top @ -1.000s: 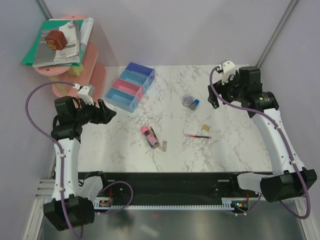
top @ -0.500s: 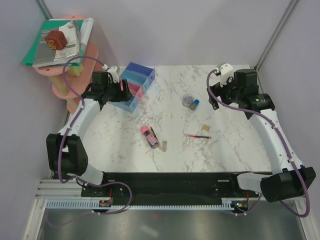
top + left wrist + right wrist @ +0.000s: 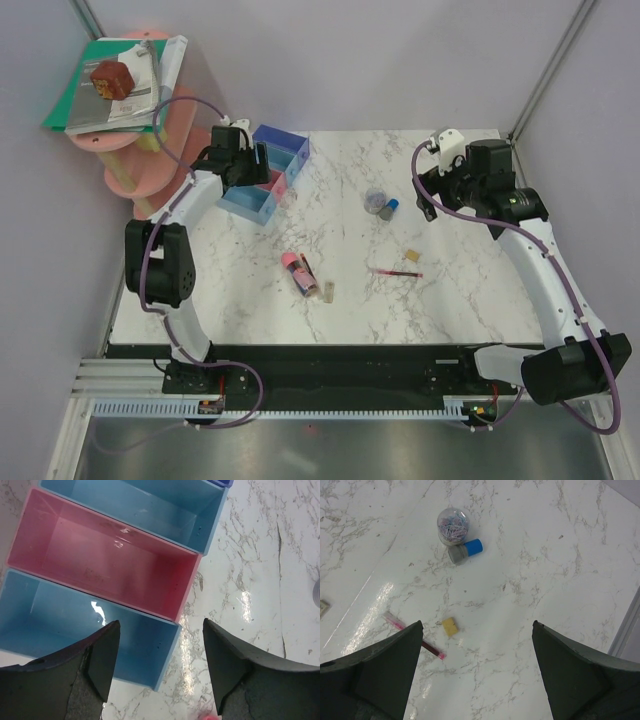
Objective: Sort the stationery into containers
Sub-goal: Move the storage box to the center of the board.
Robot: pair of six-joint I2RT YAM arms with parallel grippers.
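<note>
Place: lab test booth.
Walls: plain lilac panels [image 3: 350, 60], far and both sides.
My bases [image 3: 565, 372]: bolted to near rail [image 3: 330, 408].
Worktop: marble-print table [image 3: 460, 310].

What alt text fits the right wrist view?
The open right gripper hangs over a marble table. On it lie a clear round container beside a grey blue-capped cylinder, a tan block and a thin red pen.

no legible text, labels or numbers, print on the stacked books [image 3: 140, 100] too small to read
</note>
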